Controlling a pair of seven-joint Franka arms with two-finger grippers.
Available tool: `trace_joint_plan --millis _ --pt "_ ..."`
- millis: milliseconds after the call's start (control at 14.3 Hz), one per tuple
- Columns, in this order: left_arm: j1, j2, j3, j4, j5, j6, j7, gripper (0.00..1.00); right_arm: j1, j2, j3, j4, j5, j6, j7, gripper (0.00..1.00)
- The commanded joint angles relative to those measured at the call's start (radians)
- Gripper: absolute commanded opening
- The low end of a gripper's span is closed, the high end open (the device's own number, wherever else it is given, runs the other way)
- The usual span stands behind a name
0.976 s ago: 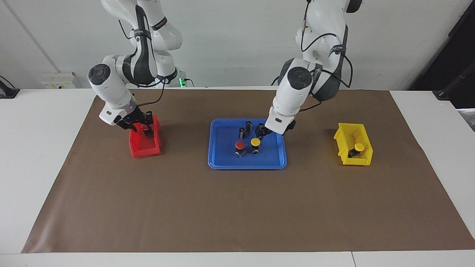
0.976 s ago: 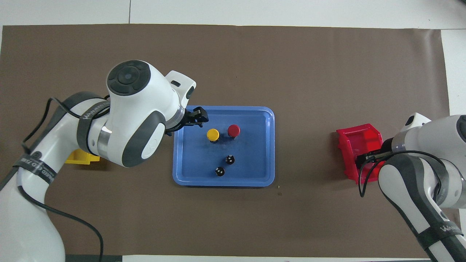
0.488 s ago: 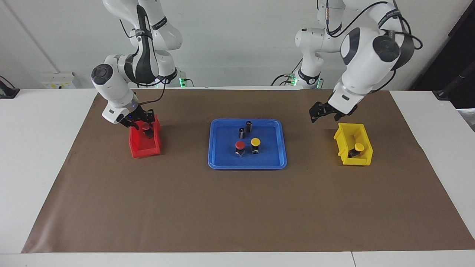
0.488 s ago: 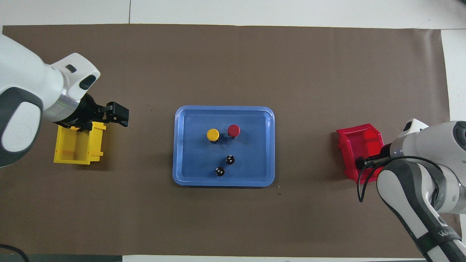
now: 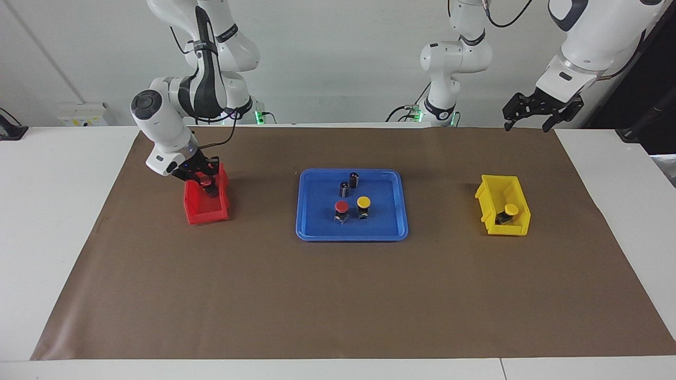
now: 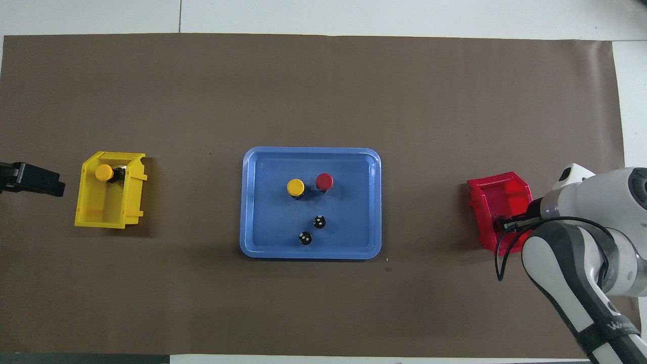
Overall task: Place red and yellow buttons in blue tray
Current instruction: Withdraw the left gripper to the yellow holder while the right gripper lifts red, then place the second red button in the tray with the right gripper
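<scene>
Right gripper point(image 5: 207, 182): down inside the red bin point(image 5: 203, 214), fingers clamped on the red button point(image 5: 208, 181) there, evidently gripped for the carry to the tray.
Left gripper point(image 5: 536, 113): raised high off the table toward the left arm's end, near the yellow bin point(image 5: 494, 195), fingers spread apart and empty; apparently waiting its turn.
Blue tray point(image 5: 311, 224): mid-table between the two bins, already holding one red-capped button point(image 5: 341, 207) and one yellow-capped button point(image 5: 363, 202) side by side.
Dark cylinders point(image 5: 349, 184): two, standing in the tray nearer to the robots than the buttons; no coloured caps, so likely no part of the job.
Yellow bin: one yellow button point(image 5: 510, 210) resting inside, untouched.
Progress: roughly halfway, judging by two buttons in the tray and two still in their bins.
</scene>
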Motion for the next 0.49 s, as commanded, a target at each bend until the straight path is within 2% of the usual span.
trace_joint_plan --millis 0,139,209,348,418 --pt "0.038 0.026 -0.009 0.028 0.001 -0.004 0.019 1.0 -0.001 0.048 0.009 0.193 -0.024 -0.17 0.005 0.16" --pt "0.04 0.026 -0.009 0.023 -0.001 0.0 0.018 1.0 0.025 0.109 0.04 0.386 -0.029 -0.308 0.072 0.17" --pt "0.041 0.023 -0.008 0.014 -0.002 0.008 0.016 1.0 0.074 0.146 0.046 0.472 -0.031 -0.361 0.161 0.17" --pt "0.069 0.003 -0.008 -0.061 -0.022 0.098 0.013 1.0 0.21 0.192 0.048 0.568 -0.031 -0.367 0.351 0.17" --pt "0.075 -0.025 -0.008 -0.124 -0.027 0.165 0.01 1.0 0.282 0.21 0.048 0.583 -0.031 -0.319 0.466 0.16"
